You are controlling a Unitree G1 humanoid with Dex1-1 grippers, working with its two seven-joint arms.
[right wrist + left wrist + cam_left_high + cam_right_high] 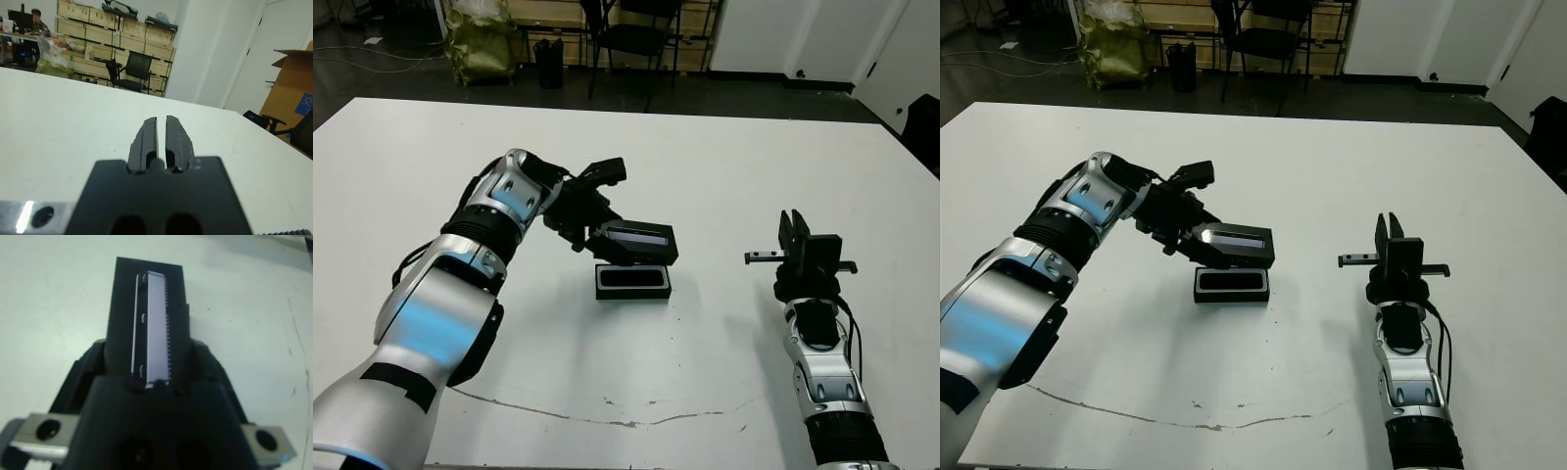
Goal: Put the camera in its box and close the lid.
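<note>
The box [633,295] lies at mid-table, its white lining framing the slim black camera [633,279] that rests inside it. My left gripper [595,223] is shut on one end of the lid [638,242]. The lid is black with a pale glossy stripe and hangs tilted just above the box's far rim. In the left wrist view the lid [149,323] stands out straight from between the fingers. My right gripper [795,227] is well to the right of the box. It points upward, shut, and holds nothing.
A thin dark crack line [607,419] runs across the table near its front edge. Past the far edge stand a chair [631,39] and a yellow-green sack [481,44]. Wooden crates [98,39] and a seated person [35,19] appear beyond the table.
</note>
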